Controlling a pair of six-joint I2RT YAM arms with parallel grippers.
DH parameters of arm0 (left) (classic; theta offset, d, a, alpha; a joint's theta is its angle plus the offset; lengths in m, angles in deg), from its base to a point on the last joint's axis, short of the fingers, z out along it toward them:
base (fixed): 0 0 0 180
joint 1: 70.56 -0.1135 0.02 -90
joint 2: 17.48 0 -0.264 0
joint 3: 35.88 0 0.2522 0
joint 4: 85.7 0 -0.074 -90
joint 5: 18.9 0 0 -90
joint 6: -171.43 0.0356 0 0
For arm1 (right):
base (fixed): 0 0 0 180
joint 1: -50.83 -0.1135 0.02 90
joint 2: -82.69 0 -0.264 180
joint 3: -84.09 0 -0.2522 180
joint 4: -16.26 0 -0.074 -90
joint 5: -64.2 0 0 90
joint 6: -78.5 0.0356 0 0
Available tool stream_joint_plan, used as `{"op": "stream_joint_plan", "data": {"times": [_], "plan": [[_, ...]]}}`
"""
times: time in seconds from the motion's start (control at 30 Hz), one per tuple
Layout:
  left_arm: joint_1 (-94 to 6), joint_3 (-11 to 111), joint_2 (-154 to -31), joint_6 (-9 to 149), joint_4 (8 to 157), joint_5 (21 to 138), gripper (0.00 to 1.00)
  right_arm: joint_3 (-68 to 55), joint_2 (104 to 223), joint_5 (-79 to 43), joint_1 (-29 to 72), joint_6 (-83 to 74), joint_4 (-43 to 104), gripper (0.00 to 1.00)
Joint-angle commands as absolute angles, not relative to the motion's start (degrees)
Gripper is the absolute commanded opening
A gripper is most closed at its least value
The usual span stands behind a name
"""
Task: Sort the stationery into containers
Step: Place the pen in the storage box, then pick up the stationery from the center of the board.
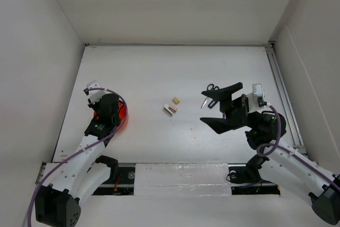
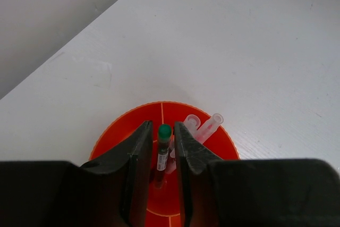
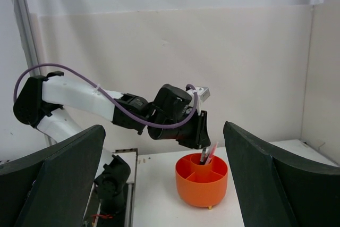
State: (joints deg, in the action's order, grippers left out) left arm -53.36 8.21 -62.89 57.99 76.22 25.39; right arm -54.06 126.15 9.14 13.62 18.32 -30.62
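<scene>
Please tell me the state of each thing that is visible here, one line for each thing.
orange cup: upright, partly filled.
pen: upright in the cup, green cap up.
left gripper: nearly closed around the pen; grip unclear.
right gripper: wide open, empty.
scissors: lying on the table, unsorted.
tan eraser: loose on the table.
pale stapler: loose on the table, beside it.

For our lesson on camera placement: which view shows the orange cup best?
Right wrist: the orange cup stands whole, side on, dividers visible. Left wrist looks down into it, near rim hidden. Top external shows only an orange sliver, mostly covered.
</scene>
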Motion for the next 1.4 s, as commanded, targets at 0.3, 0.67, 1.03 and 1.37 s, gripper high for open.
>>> {"op": "stream_joint_plan", "data": {"times": [0.3,0.67,1.03,1.37], "plan": [[-53.5,12.07,-61.08,57.26,72.98,26.97,0.47,-53.06,127.78,8.66,13.04,17.59,-31.76,0.99],[-53.5,13.22,-56.07,57.96,71.92,27.33,0.62,-49.29,131.37,9.18,12.52,17.06,-29.4,0.99],[-52.9,27.87,-46.96,53.57,65.77,35.32,1.0,-25.74,147.53,-18.49,11.19,13.99,19.45,0.99],[-47.97,20.51,-21.09,51.34,74.91,46.73,1.0,-20.03,157.12,-19.11,15.58,16.18,25.36,0.99]]}}
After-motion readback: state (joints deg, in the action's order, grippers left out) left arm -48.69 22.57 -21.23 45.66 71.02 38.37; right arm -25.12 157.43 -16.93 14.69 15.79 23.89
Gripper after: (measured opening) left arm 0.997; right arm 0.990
